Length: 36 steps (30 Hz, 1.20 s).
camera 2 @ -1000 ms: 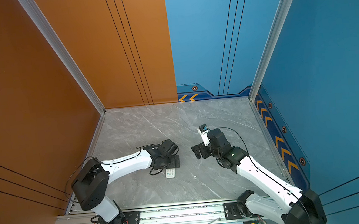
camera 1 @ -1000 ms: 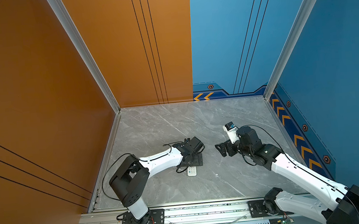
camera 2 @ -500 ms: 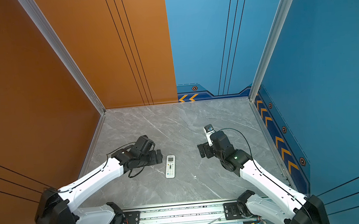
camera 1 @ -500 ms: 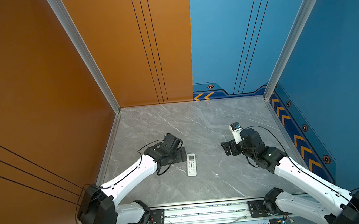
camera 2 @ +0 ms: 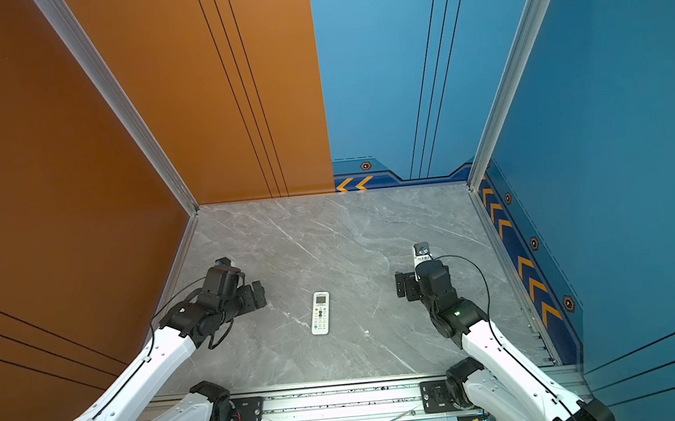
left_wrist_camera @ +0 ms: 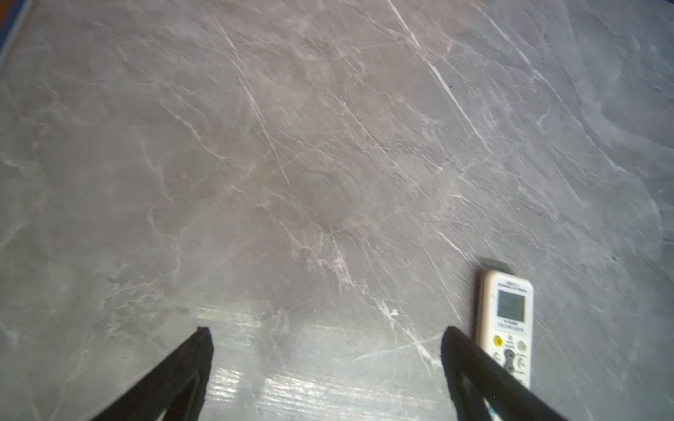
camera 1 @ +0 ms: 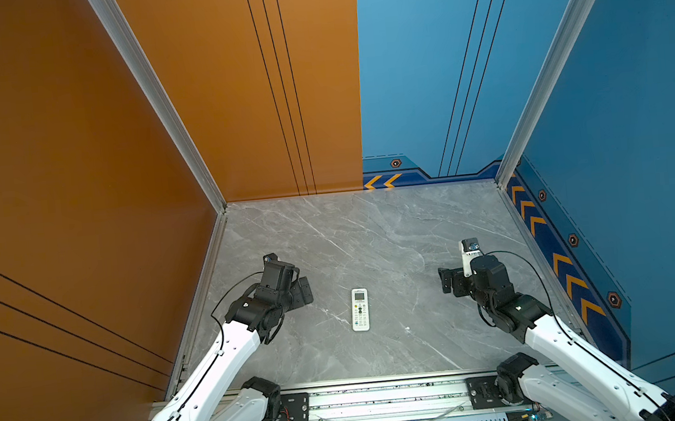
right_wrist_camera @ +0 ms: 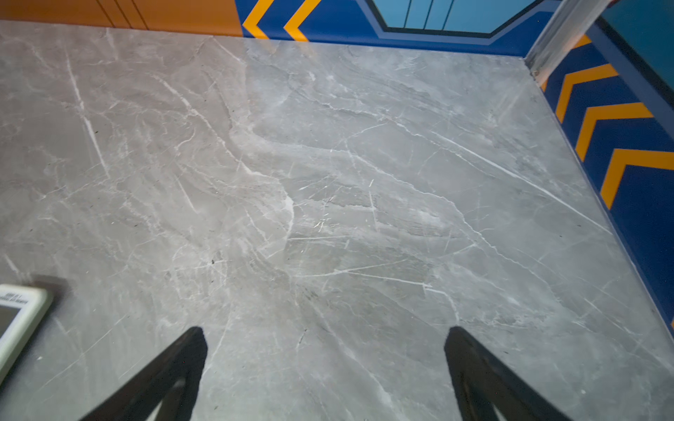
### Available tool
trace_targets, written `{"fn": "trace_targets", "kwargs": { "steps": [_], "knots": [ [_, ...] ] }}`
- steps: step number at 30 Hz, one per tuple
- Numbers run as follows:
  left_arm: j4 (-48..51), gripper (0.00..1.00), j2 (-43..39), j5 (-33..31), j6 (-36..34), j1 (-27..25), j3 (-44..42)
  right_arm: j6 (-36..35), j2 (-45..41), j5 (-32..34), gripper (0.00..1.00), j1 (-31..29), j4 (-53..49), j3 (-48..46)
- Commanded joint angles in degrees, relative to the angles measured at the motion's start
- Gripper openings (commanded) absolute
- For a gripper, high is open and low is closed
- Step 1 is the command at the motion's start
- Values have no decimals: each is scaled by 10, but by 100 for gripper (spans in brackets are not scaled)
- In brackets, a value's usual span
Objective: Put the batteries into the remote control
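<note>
Fingers (left_wrist_camera: pixel 175 379) of left gripper (camera 1: pixel 303 292) and right gripper (camera 1: pixel 445 282) stand wide apart, empty; remote control (camera 1: pixel 360 309) lies buttons-up between them, near-centre; batteries unseen; risk: it may skid on the smooth table (camera 1: pixel 371 237) if pinched off-centre.

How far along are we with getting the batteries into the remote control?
Looks done: the remote control lies buttons up on the table, and no loose batteries show in any view. Its back faces the table, so loading cannot be confirmed. In hand: nothing; the left gripper and right gripper are open and empty, either side of it. Left: probably only a check.
</note>
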State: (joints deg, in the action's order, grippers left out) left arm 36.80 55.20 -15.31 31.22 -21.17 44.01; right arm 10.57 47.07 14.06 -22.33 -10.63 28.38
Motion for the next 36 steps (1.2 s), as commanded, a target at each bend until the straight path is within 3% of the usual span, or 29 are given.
{"fn": "trace_targets", "kwargs": {
  "steps": [1,6,11,14,20,26,36],
  "knots": [
    [-7,98,-5,-86,-33,6,-10,20,-22,51,100,12,62,-25],
    [-94,98,-31,-173,-94,13,-45,13,-57,118,100,25,161,-94],
    [-200,98,-48,-219,-150,39,-93,-47,-79,102,100,50,278,-149],
    [-283,98,-43,-201,-197,54,-126,-64,-59,93,100,74,318,-165],
    [-473,98,8,-165,-292,80,-200,-68,52,94,100,106,433,-186],
    [-620,98,99,-124,-276,130,-232,-99,193,122,100,109,562,-169],
    [-879,98,262,-120,-317,139,-247,-115,397,135,100,120,799,-157]
  ]
}}
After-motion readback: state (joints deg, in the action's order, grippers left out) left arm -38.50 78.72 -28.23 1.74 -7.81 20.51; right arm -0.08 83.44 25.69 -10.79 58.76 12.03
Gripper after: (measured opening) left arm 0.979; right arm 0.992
